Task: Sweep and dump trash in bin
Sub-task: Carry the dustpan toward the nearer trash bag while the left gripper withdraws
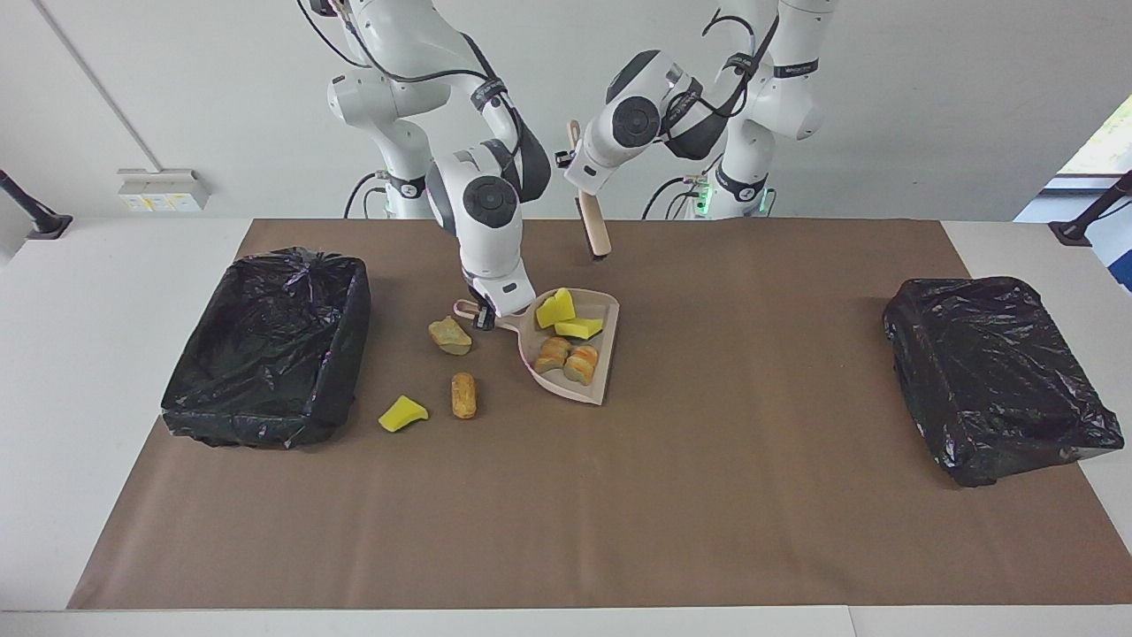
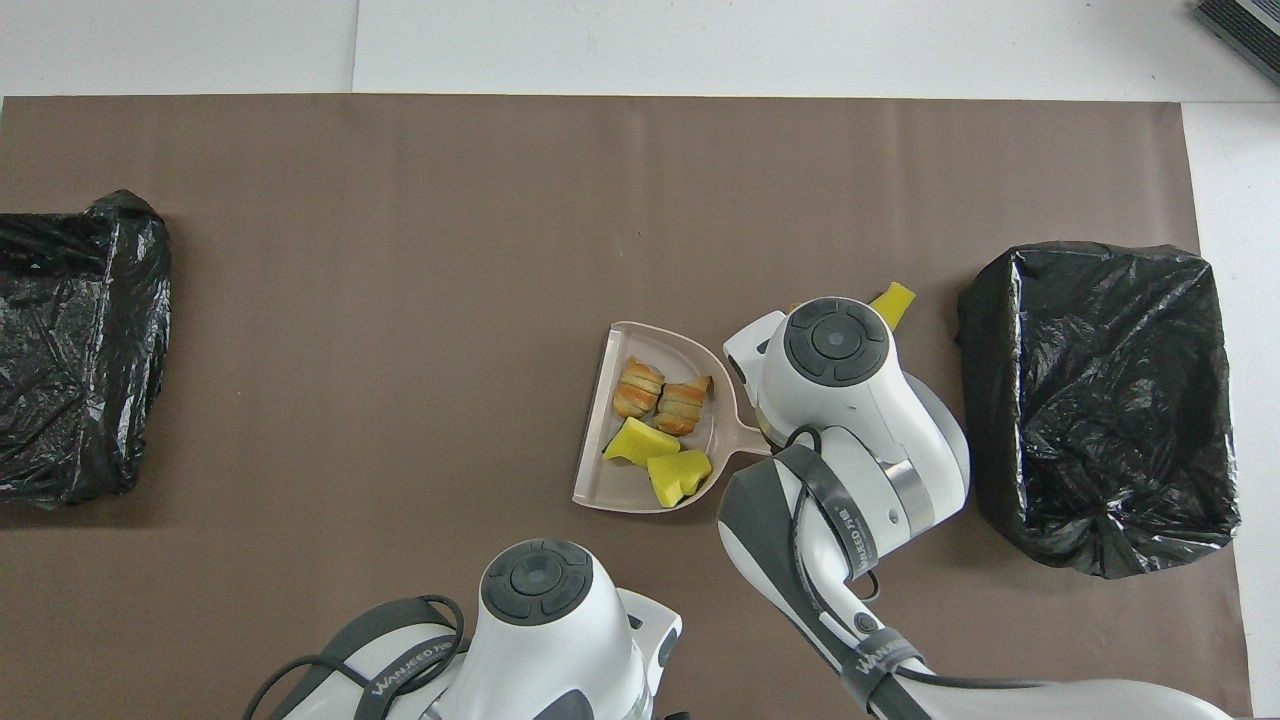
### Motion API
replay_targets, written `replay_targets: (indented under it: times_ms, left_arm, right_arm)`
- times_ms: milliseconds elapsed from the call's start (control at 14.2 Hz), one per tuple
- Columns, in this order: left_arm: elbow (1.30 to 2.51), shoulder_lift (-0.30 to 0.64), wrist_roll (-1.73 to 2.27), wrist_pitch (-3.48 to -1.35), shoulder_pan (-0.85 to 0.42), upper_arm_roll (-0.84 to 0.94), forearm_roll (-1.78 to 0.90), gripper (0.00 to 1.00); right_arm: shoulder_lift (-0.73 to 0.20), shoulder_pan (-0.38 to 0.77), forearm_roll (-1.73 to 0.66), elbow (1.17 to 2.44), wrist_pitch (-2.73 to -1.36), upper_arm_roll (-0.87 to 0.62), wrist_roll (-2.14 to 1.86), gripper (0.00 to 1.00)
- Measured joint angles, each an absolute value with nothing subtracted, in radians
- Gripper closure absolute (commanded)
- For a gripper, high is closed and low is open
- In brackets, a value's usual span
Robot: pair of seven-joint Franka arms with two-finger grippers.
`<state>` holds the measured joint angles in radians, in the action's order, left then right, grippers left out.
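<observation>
Now right gripper (image 1: 484, 316) clamps the dustpan (image 1: 591, 386) handle; left gripper (image 1: 572, 159) grips the brush (image 1: 594, 226).

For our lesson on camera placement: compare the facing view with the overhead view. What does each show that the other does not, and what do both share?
Only the facing view shows the brush, raised in the shut left gripper, the right gripper shut on the dustpan's handle, and two scraps on the paper: a tan lump and a brown roll.

In the overhead view, the top casings of both arms cover those things.

Both show the pink dustpan holding two yellow sponge pieces and two bread rolls, a loose yellow sponge piece, and both black-lined bins.
</observation>
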<state>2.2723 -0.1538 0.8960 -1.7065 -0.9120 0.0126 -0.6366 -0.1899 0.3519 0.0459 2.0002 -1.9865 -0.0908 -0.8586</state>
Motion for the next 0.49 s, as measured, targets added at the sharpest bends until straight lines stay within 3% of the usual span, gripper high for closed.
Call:
replay_targets:
  times_ms: [282,494]
  left_arm:
    - [2.386,-0.232,0.896,-1.870,-0.922,0.123,-0.507,1.00]
    - [2.434,-0.240,0.896,-1.955,-0.935,0.158,-0.419,1.00]
  right_arm:
    - [-0.190,0.332,0.046,1.999,-1.986,-0.091,-0.859,1.00]
    - [-0.190,0.331,0.046,1.999,-1.986,-0.091,-0.859,1.00]
